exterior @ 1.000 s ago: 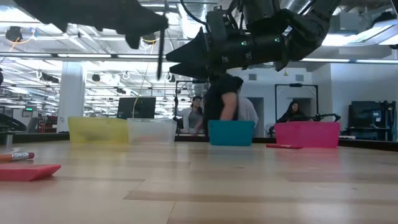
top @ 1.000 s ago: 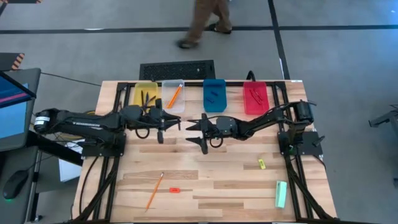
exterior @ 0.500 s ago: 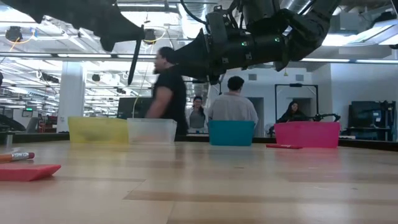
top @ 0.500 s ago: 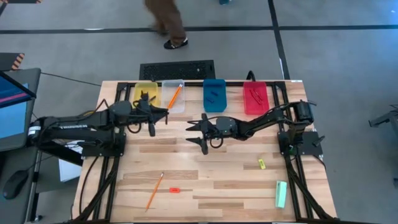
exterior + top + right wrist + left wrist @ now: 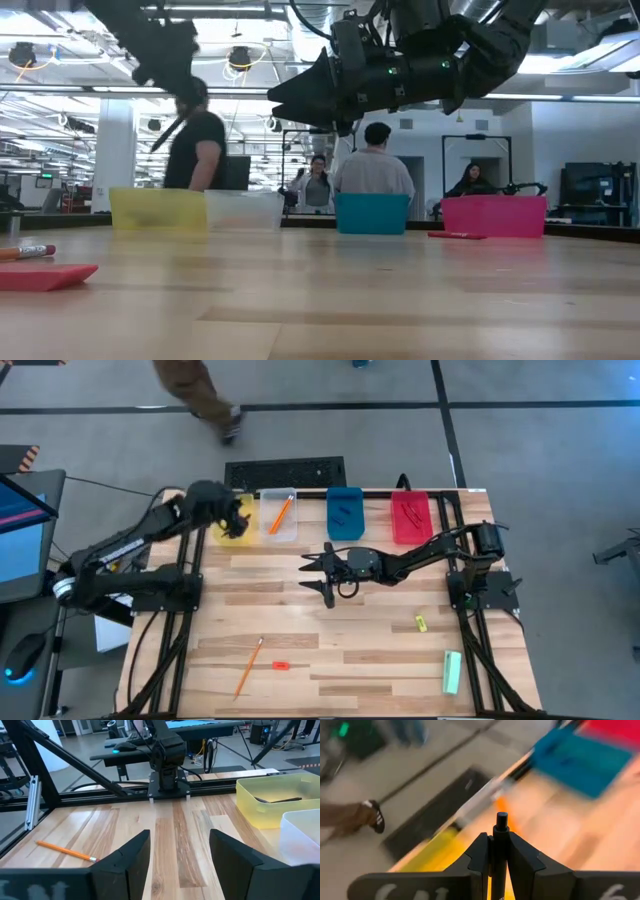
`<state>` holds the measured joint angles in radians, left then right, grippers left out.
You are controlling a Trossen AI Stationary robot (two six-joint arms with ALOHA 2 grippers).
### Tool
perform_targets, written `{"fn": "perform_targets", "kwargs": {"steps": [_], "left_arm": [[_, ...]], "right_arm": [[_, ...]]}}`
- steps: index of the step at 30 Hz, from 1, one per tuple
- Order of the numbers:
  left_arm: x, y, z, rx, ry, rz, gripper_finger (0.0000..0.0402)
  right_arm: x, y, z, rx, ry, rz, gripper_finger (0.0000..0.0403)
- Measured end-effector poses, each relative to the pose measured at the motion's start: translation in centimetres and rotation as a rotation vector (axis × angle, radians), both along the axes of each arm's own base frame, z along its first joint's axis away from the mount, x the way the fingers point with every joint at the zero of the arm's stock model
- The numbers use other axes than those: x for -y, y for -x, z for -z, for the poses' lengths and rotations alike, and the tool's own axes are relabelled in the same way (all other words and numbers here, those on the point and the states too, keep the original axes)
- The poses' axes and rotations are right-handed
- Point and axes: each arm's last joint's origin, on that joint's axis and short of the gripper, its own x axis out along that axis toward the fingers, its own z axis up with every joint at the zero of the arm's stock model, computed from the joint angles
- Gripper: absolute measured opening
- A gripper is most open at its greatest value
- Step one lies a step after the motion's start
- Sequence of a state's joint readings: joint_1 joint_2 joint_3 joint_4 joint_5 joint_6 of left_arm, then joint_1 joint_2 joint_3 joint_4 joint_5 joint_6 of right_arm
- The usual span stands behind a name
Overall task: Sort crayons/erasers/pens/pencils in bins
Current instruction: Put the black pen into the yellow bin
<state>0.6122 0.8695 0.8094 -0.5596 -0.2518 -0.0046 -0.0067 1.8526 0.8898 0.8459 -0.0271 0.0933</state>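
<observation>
Left gripper (image 5: 500, 855) clamped on black pen (image 5: 501, 845), above yellow bin (image 5: 234, 520), right gripper (image 5: 177, 852) wide.

A pale, smooth tabletop of joined wooden planks (image 5: 330, 630) is seen, with a soft sheen. Translucent glossy plastic is shown by the yellow rectangular bin (image 5: 280, 800); the dark gripper fingers (image 5: 232, 857) are matt.

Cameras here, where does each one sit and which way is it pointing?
High view: above, straight down; both arms, four bins, left end effector over the yellow bin.
Low view: table height, level toward the room; right end effector overhead.
Left wrist view: past its fingers clamping a pen, yellow bin beyond.
Right wrist view: past open fingers toward a pencil.
High and right wrist share the pencil.
</observation>
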Motion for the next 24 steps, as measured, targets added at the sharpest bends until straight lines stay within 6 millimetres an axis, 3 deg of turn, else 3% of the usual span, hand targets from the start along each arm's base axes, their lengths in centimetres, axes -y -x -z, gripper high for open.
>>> {"fn": "perform_targets", "kwargs": {"steps": [10, 24], "left_arm": [[-7.4, 0.1, 4.3, -0.174, 0.217, -0.149, 0.0035], [-11.9, 0.8, 9.5, -0.223, 0.422, -0.217, 0.0035]], "right_arm": [[-0.5, 0.0, 0.1, -0.009, 0.0, -0.014, 0.0194], [-0.5, 0.0, 0.1, -0.008, 0.016, -0.015, 0.016]]}}
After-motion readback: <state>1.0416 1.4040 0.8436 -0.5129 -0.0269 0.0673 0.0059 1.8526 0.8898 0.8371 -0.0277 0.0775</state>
